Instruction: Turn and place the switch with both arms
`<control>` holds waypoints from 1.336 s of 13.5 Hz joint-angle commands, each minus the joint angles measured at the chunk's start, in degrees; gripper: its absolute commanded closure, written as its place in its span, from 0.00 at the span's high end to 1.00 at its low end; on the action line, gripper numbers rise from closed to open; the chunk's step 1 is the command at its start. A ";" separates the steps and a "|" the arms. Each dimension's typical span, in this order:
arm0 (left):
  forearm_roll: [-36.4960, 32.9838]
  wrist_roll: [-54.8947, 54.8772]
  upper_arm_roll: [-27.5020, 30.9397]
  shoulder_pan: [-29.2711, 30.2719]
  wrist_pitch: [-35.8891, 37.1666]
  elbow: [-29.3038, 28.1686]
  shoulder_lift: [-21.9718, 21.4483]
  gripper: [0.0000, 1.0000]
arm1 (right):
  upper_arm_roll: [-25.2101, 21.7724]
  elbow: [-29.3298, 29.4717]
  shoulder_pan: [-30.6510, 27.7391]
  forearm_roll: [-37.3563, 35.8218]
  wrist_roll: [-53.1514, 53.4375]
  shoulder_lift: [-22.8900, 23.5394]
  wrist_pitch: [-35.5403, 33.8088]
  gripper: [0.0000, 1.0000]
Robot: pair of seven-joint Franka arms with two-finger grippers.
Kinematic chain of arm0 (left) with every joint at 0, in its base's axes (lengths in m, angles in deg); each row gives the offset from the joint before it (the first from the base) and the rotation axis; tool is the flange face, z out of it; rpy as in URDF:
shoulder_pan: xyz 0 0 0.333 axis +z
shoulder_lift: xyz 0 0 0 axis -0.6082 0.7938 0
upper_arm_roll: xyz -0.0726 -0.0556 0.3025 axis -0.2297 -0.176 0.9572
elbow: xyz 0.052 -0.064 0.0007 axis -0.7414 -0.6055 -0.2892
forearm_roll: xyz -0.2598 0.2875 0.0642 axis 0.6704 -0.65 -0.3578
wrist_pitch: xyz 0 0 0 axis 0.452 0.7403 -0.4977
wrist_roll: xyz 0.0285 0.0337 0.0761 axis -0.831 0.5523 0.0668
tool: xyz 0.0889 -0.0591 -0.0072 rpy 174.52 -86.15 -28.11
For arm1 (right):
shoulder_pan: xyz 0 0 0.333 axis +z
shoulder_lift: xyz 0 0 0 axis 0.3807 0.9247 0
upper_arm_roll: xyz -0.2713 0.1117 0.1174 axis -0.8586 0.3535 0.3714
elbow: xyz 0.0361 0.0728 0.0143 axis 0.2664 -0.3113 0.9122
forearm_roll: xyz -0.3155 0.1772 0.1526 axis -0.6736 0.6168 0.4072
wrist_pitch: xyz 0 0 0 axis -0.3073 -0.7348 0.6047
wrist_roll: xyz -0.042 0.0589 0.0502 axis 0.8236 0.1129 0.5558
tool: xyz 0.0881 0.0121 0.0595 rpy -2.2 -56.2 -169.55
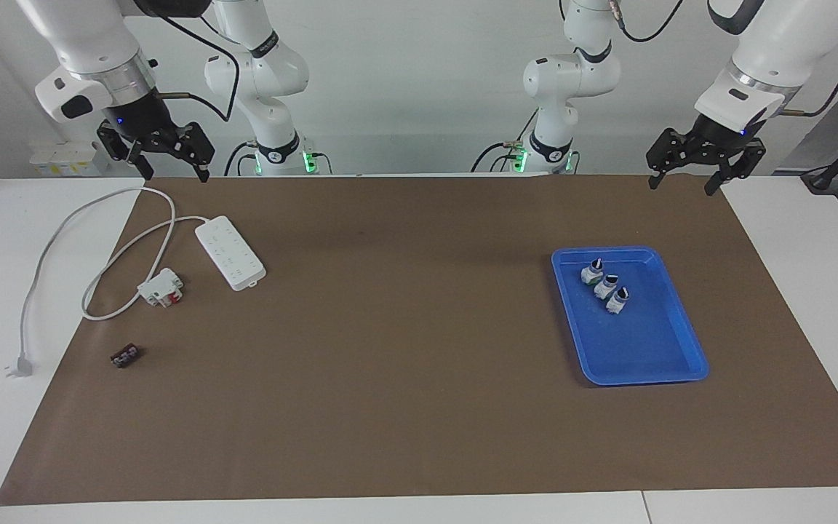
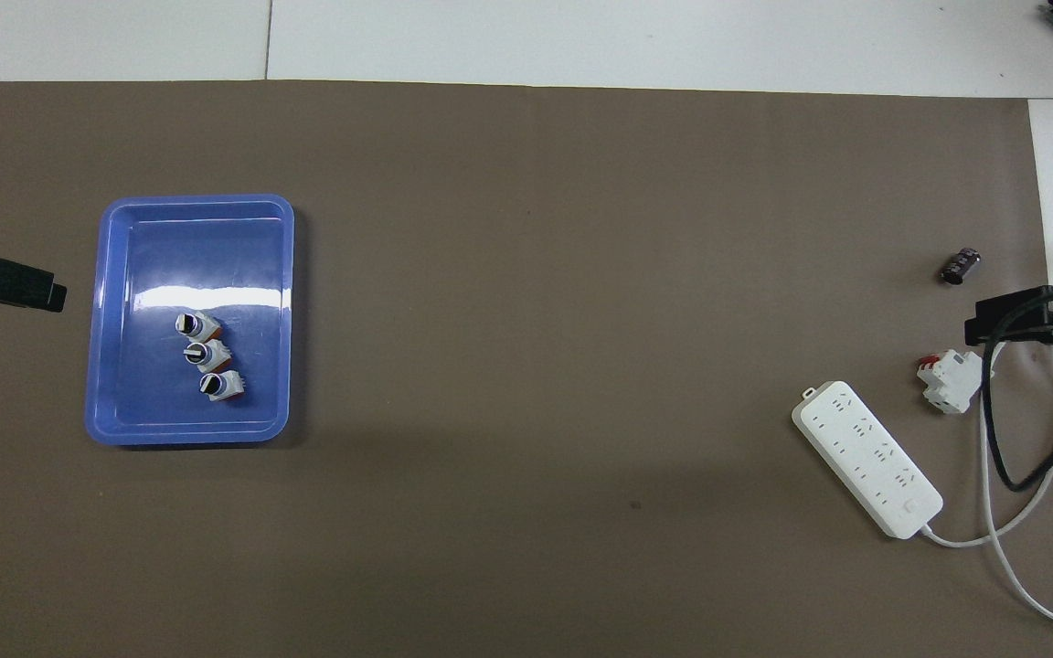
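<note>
A brown mat covers most of the table, and a blue tray lies on it toward the left arm's end. Three switches sit in a short touching row in the part of the tray nearer the robots, each with a white-grey body, a silver collar and a black knob; an orange block shows on them only from overhead. The rest of the tray floor is bare, and the mat between the tray and the power strip is open. The strip lies well apart from the tray, toward the right arm's end, its white cable looping off the mat edge. A boxy white-and-red switch lies just beside the strip, with a small dark block farther from the robots than it. The left gripper hangs with fingers spread, high up at the tray's end of the mat, about midway across its depth; the right gripper hangs likewise, spread, above the strip's end. Overhead, both grippers are cut off by the picture's sides.
</note>
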 commanded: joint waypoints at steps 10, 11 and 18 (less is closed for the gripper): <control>-0.23 0.67 0.46 -0.11 7.05 1.81 0.24 1.00 | -0.20 -1.51 0.29 -0.15 0.89 -1.39 0.40 1.00; -0.31 0.67 -0.07 0.33 7.24 2.94 0.42 1.00 | -0.20 -1.51 0.29 -0.15 0.89 -1.39 0.40 1.00; -2.34 0.76 -3.15 2.27 6.81 3.48 0.07 1.00 | -0.20 -1.51 0.29 -0.15 0.89 -1.39 0.40 1.00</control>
